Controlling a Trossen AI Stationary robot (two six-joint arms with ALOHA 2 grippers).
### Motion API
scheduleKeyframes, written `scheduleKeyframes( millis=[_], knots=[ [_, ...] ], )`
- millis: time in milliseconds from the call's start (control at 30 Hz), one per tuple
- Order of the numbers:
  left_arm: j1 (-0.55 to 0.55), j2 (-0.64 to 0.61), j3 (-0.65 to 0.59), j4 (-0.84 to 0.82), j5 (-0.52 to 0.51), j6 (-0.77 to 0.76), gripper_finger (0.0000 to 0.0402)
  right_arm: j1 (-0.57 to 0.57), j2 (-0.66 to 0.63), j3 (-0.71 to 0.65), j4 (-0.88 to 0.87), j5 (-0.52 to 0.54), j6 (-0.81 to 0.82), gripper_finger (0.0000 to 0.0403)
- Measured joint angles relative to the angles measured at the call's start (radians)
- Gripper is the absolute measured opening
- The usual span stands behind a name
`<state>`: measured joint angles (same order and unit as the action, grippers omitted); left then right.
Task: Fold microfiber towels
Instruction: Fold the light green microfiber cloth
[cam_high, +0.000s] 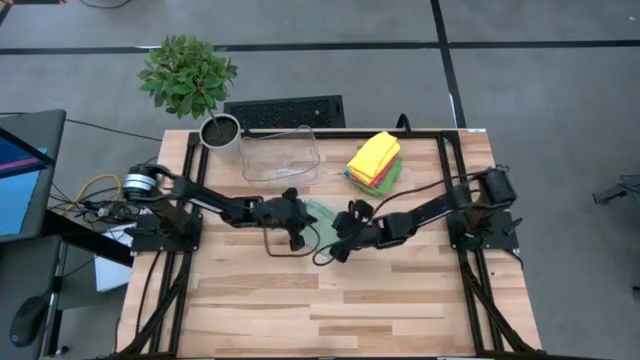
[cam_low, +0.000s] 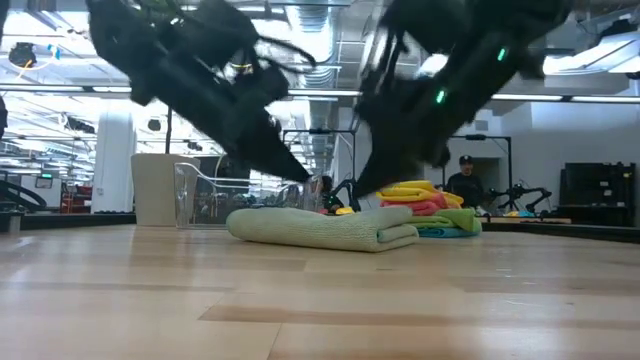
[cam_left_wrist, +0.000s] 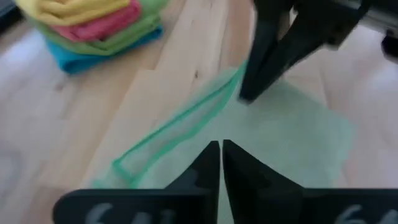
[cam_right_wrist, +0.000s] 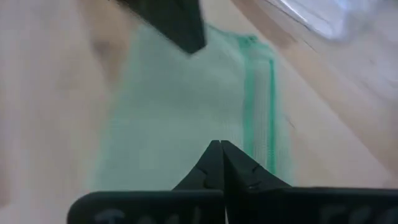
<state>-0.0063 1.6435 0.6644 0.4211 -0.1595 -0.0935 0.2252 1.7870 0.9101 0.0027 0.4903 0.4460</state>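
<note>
Two arms: you have both over the middle of the desk (cam_high: 330, 310), reaching in from opposite sides.
Left gripper (cam_high: 296, 236): your left jaws are closed tip to tip with nothing seen between them, poised just over the pale sage green towel (cam_high: 322, 214).
Right gripper (cam_high: 342, 246): your right jaws are likewise pressed together and empty, over the same towel from the other side.
Pale sage green towel: it lies folded and flat on the desk between your two grippers; the low view shows it as a low, rounded bundle with the fold facing the camera.
Towel edge: the wrist views show a brighter green stitched border along one side.
Stack of towels (cam_high: 375, 160): yellow on top, pink, green and blue beneath, sitting toward the far right of the desk, apart from the sage one.
Clear plastic bin (cam_high: 279, 156): it stands at the far edge, left of the stack.
Potted plant (cam_high: 190, 78): at the far left corner of your desk.
</note>
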Motion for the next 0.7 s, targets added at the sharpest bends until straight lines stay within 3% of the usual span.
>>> scheduleKeyframes(
  millis=[133,333,533,700],
  knots=[
    [0.002,0.110,0.009,0.001,-0.006,0.003,0.0008,0.002,0.105,0.003,-0.017,0.009,0.112,0.0018],
    [0.019,0.187,0.015,0.036,-0.071,-0.064,0.0002,0.053,0.142,0.009,-0.081,0.054,0.223,0.0015],
    [0.007,0.161,0.012,0.054,0.037,-0.150,0.0001,0.103,0.127,0.006,-0.186,0.086,0.260,0.0015],
    [-0.056,0.054,0.011,0.047,0.072,-0.219,0.0000,0.167,0.127,0.006,-0.228,0.078,0.230,0.0020]
  ],
)
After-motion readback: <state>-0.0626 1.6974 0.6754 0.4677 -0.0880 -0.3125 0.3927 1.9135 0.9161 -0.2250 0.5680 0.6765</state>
